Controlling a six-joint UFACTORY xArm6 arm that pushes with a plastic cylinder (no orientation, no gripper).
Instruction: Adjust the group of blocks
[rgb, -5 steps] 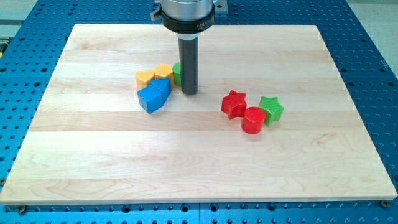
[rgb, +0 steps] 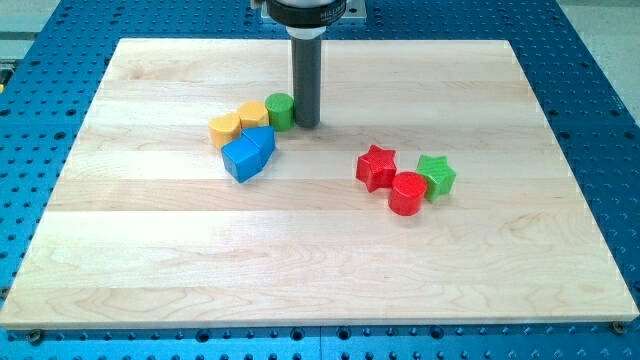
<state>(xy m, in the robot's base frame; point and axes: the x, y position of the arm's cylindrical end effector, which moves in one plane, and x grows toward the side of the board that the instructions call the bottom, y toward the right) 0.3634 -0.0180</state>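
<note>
A pale wooden board (rgb: 330, 270) lies on a blue perforated table (rgb: 40, 100); I can read no writing or labels anywhere. The dark rod comes down from the view's top, and my tip (rgb: 306, 125) rests on the board just to the right of the green cylinder (rgb: 280, 110), touching or nearly so; it holds nothing. I count 8 blocks in 2 groups. Left group, 5: 2 blue blocks, a larger one (rgb: 240, 159) and a smaller one (rgb: 260, 139), 2 yellow blocks (rgb: 225, 128) (rgb: 253, 113), and that green cylinder. Right group, 3: 1 red star (rgb: 376, 166), 1 red cylinder (rgb: 407, 192), 1 green star (rgb: 436, 175), huddled together, well apart from the tip.
</note>
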